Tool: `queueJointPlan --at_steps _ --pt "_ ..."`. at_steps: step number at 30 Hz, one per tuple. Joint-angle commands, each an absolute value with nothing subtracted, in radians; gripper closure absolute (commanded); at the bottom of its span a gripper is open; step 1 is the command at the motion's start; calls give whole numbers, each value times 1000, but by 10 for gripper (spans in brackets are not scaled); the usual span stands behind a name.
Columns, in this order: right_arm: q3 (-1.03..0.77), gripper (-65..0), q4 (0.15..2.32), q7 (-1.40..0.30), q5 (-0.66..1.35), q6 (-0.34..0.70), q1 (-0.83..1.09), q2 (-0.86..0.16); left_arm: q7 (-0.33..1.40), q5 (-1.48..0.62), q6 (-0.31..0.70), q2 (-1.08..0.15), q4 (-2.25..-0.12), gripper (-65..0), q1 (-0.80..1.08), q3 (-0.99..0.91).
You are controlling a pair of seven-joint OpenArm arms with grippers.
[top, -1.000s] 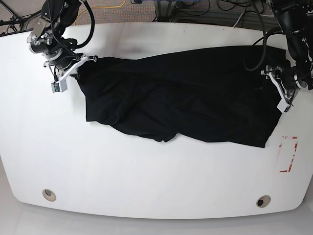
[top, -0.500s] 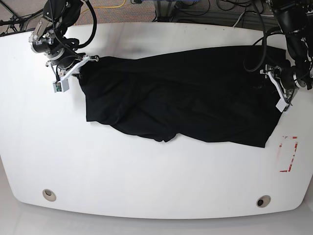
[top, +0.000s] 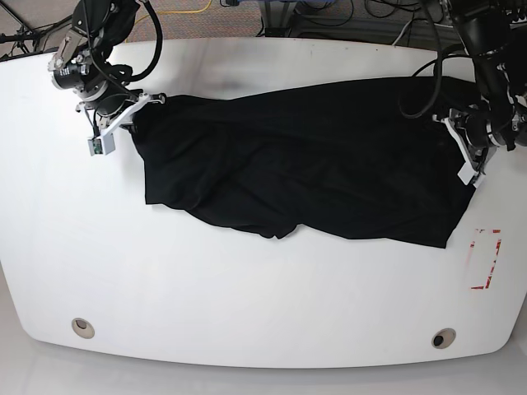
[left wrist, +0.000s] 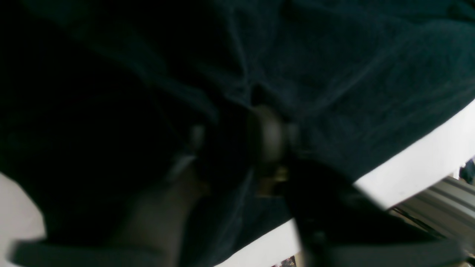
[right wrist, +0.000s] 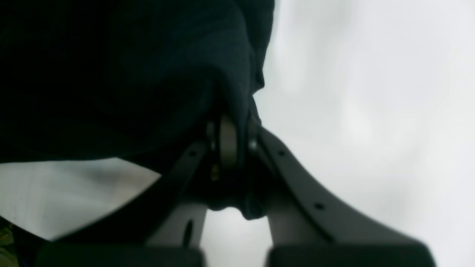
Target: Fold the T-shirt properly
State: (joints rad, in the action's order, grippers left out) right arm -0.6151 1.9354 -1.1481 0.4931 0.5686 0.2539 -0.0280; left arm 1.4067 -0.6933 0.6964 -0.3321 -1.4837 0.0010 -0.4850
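Observation:
The black T-shirt (top: 313,156) lies spread and wrinkled across the far half of the white table (top: 247,288). On the base view's left, my right gripper (top: 137,110) is shut on the shirt's far left corner. The right wrist view shows its fingers (right wrist: 226,142) pinching a fold of the cloth (right wrist: 111,74). On the base view's right, my left gripper (top: 463,146) sits at the shirt's right edge. In the left wrist view, its fingertips (left wrist: 270,137) stand close together with dark cloth (left wrist: 334,74) bunched between them.
A red marked rectangle (top: 486,259) lies on the table near the right edge. Two round holes (top: 82,327) (top: 443,338) sit near the front edge. Cables run behind the far edge (top: 346,16).
My left gripper has shifted slightly inward onto the shirt's right edge and closed on the cloth. The right gripper keeps its hold and has barely moved.

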Motion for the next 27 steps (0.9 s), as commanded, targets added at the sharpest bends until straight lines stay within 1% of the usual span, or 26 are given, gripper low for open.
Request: queueJointPlan --at_steps 1,8,14,16,25,27 --pt "-618 0 1951 -1129 503 572 246 -36 1396 -671 698 -326 -1503 0 -24 -489" --pt "-618 0 1952 -1129 506 572 248 -36 1396 -572 698 -315 -1537 0 -28 -495" --pt "-622 0 1971 -1129 510 587 249 -41 1396 -567 698 -318 -1676 0 -24 -506" --pt "-622 0 1972 -1129 510 593 251 -41 1396 -564 698 -318 -1728 0 -22 -535" --pt "-624 0 1972 -1119 509 605 206 -74 1396 -565 698 -320 -1854 0 -38 -578" --pt "-624 0 1972 -1119 509 604 199 -94 1396 -564 698 -320 -1880 0 -42 -587"
